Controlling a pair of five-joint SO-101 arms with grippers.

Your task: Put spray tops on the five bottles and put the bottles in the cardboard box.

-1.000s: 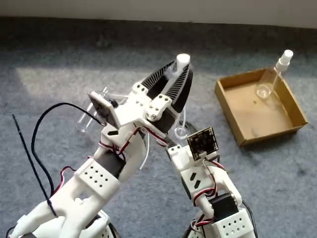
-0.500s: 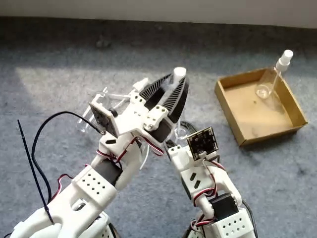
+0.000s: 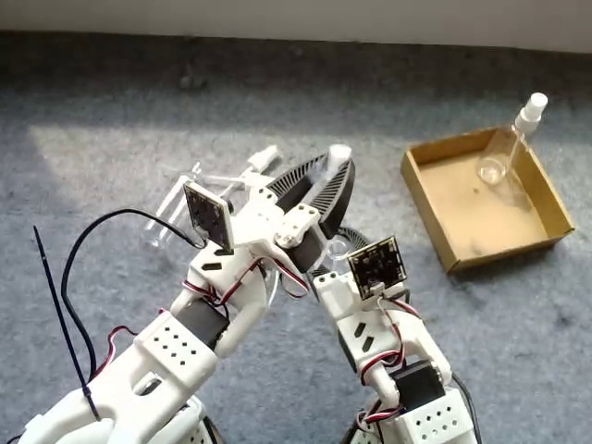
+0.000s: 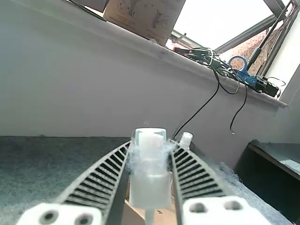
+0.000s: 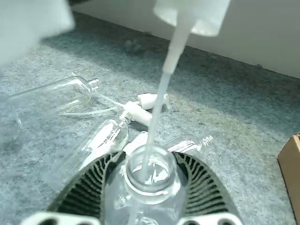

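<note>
Snugly, left tool [image 4: 151,146] pinches spray top [image 4: 150,174], right tool [image 5: 150,161] clasps bottle [image 5: 149,178].

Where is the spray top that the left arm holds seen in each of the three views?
High view: spray top at the centre, between dark fingers.
Left wrist view: spray top clamped between the fingers.
Right wrist view: spray top above the held bottle, its tube entering the mouth.
Shared landmark: cardboard box, its corner in the right wrist view.

The high camera looks steeply down from afar, each wrist camera peers close along its jaws, the left level toward the wall [image 4: 70,84], the right down past the bottle [image 5: 150,176] between them, and all three share the top [image 4: 150,164] between the left jaws.
</note>
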